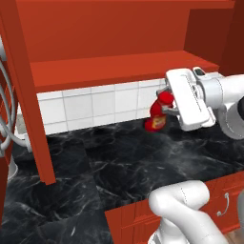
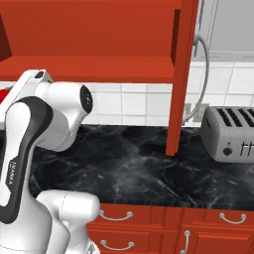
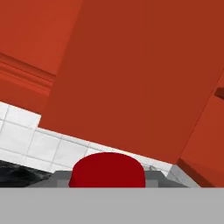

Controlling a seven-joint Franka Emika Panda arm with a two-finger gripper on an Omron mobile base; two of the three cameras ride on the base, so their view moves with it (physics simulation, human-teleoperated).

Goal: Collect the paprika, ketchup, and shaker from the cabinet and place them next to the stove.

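My gripper (image 1: 165,103) is shut on the neck of the ketchup (image 1: 157,118), a red bottle with a yellow-red label. The bottle hangs tilted in front of the red cabinet (image 1: 119,69), well out from the tiled back wall and over the black counter (image 1: 133,162). Whether its base touches the counter I cannot tell. In the hand view the ketchup's red cap (image 3: 107,170) sits between my fingers, with a red cabinet (image 3: 131,65) panel above it. A sliver of the ketchup (image 2: 4,94) peeks out behind my arm. The paprika, shaker and stove are out of view.
A red cabinet side wall (image 1: 31,95) reaches down to the counter at the left; another wall (image 2: 179,74) stands right of my arm. A silver toaster (image 2: 229,131) sits beyond it. Red drawers (image 2: 149,218) run along the counter front.
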